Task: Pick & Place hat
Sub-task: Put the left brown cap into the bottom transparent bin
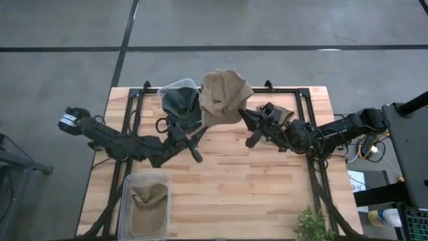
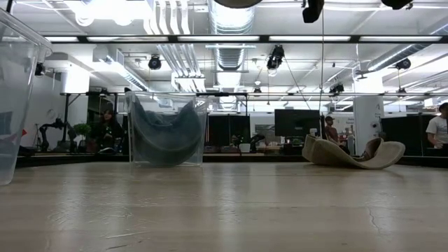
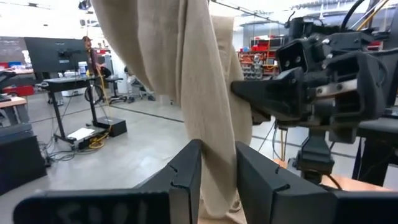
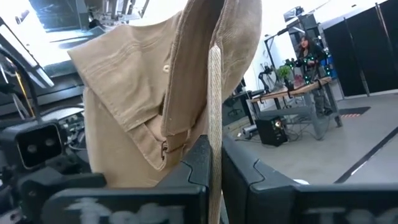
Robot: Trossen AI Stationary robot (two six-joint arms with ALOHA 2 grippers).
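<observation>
With the left gripper (image 3: pixel 217 171) still part open around the tan hat's cloth, the right gripper (image 4: pixel 214 163) is closed on its fabric, holding it aloft near the table's (image 1: pixel 254 187) far edge.

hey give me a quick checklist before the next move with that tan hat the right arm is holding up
1. Right gripper shut on the tan fabric hat: ok.
2. Left gripper closed on the hat's hanging cloth: not yet.
3. Hat lifted off the wooden table: ok.
4. Clear plastic bin with dark hat at the far edge, already filled: ok.
5. Clear plastic bin with tan hat at the near edge, room left: cannot tell.
6. Second tan hat lying on the table, waiting: ok.
</observation>
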